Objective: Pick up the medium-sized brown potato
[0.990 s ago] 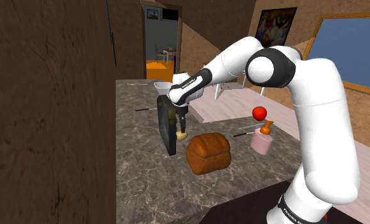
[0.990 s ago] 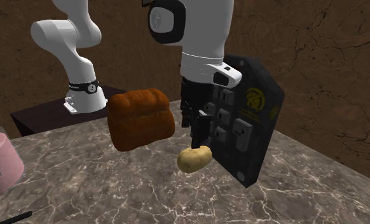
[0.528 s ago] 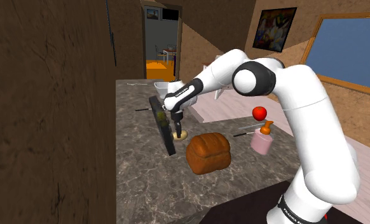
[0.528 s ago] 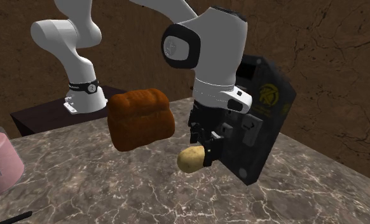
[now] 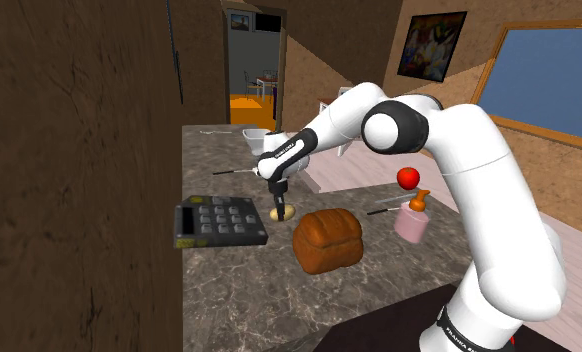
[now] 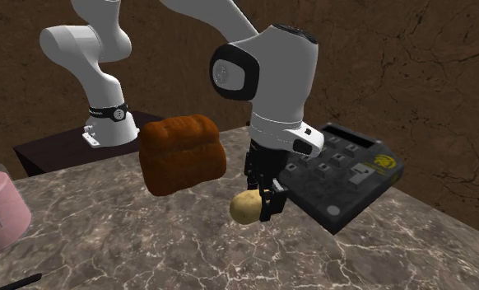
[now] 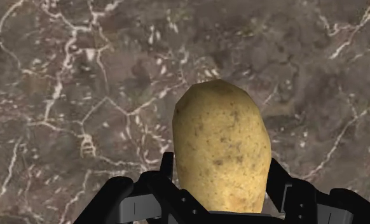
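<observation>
1. Tool state. My tool [image 6: 262,202] is closed narrow on the potato [image 7: 222,149]. In the wrist view one black finger [image 7: 166,167] presses each long side of it, and the tan, speckled skin stands up between them.

2. Task item position. The potato sits at the tip of my tool, low over the brown marbled worktop [image 5: 239,290]. I cannot tell whether its underside touches the surface. In the shoulder view it lies between the keypad device and the bread loaf, nearer the far edge of both.

3. Adjacent items.
- Keypad device [image 5: 220,222]: dark, with rows of grey keys, face up on the worktop. It is just beside the potato, on the shoulder view's left. In the second exterior view its nearest corner lies close to my fingers.
- Bread loaf [image 5: 329,240]: brown, upright on the worktop, near the potato but apart from it.
- Pink bottle [image 5: 413,220]: has an orange pump top and stands well apart, on the shoulder view's right.
- Red apple [image 5: 408,178]: just beyond the bottle.

4. Arm posture. My arm reaches out from the stand and bends down at the wrist, so the tool points steeply at the worktop.
</observation>
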Motion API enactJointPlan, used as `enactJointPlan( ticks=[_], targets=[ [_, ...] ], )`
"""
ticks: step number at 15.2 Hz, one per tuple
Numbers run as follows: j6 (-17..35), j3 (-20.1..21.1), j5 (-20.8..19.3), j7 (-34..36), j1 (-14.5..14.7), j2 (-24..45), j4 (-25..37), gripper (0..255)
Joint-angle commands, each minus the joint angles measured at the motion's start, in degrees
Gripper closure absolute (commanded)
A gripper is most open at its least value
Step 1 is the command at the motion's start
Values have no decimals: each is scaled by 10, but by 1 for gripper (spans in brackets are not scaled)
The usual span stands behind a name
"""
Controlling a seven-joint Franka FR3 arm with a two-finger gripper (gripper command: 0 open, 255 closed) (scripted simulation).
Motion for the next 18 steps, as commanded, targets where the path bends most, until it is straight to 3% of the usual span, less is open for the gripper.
enactJointPlan(
  ticks=[1,6,18],
  targets=[
    [0,0,0,0,0,1,0,255],
    [1,0,0,0,0,0,-2,255],
    [-60,-3,-3,-1,2,-60,-1,255]
  ],
)
